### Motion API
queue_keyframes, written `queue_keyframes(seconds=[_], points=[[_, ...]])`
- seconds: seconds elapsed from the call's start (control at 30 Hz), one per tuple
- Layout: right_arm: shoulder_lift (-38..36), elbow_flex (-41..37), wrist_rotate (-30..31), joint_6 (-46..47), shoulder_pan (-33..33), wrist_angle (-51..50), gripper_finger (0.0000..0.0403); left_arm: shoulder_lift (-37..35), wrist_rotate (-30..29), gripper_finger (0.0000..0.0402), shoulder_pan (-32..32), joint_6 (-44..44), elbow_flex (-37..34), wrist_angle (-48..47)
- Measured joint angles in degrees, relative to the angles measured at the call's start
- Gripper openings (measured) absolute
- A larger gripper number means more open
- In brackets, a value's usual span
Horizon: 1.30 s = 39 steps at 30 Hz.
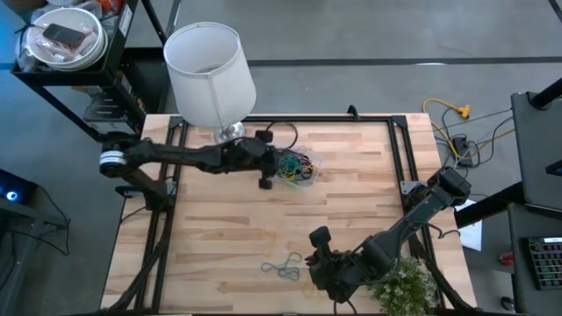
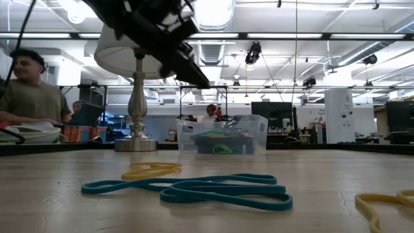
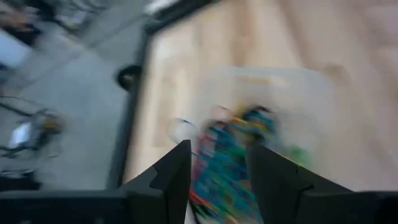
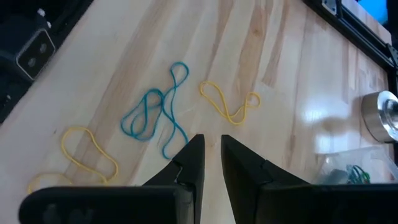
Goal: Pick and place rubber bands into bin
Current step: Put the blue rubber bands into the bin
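The bin [image 1: 300,167] is a clear tub holding a heap of coloured rubber bands [image 1: 297,169]; it also shows in the low view [image 2: 223,136]. My left gripper [image 1: 272,167] hangs at the bin's left side, above it, open [image 3: 217,168], with nothing between its fingers. Blue rubber bands [image 1: 283,266] lie loose on the table near the front, and yellow ones [image 4: 230,102] [image 4: 87,149] lie beside them. My right gripper [image 1: 318,240] hovers just right of the blue bands [image 4: 155,112]. Its fingers [image 4: 211,155] stand a narrow gap apart on nothing.
A lamp with a white shade [image 1: 209,75] stands on its metal base [image 1: 230,132] at the far edge, just left of the bin. A potted plant [image 1: 404,285] sits at the near right corner. A person [image 2: 26,90] sits beyond the table.
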Motion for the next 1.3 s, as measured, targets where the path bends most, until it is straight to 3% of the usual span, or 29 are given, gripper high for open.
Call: queue_keyframes(seconds=[0.17, 0.27, 0.43, 0.5, 0.67, 0.83, 1.3], points=[[0.0, -3.85, -0.29, -1.09, -0.74, 7.77, 0.0047, -8.38, 4.11, 0.0137, -5.74, -4.41, -3.05, -11.94], [0.26, -7.47, -2.46, -4.5, -1.63, 15.62, 0.0047, -13.47, 8.13, 0.0137, -10.2, -7.33, -6.74, -14.51], [1.39, -13.07, -18.07, -10.31, -4.42, 31.65, 0.0047, -20.87, 9.51, 0.0137, -18.25, -9.14, -14.99, -12.7], [1.83, -14.49, -22.56, -10.2, -5.66, 33.58, 0.0047, -23.33, 9.46, 0.0137, -20.93, -9.34, -18.2, -10.86], [2.6, -16.26, -24.12, -6.19, -9.25, 34.51, 0.0047, -28.56, 9.45, 0.0137, -24.77, -10.22, -24.37, -3.67], [2.69, -18.02, -24.24, -5.78, -11.73, 34.71, 0.0047, -32.9, 9.27, 0.0137, -25.94, -10.69, -25.44, -4.18], [2.69, -28.22, -26.93, -3.97, -13.29, 52.01, 0.0047, -35.46, 9.32, 0.0137, -27.19, -10.76, -26.84, -3.78]])
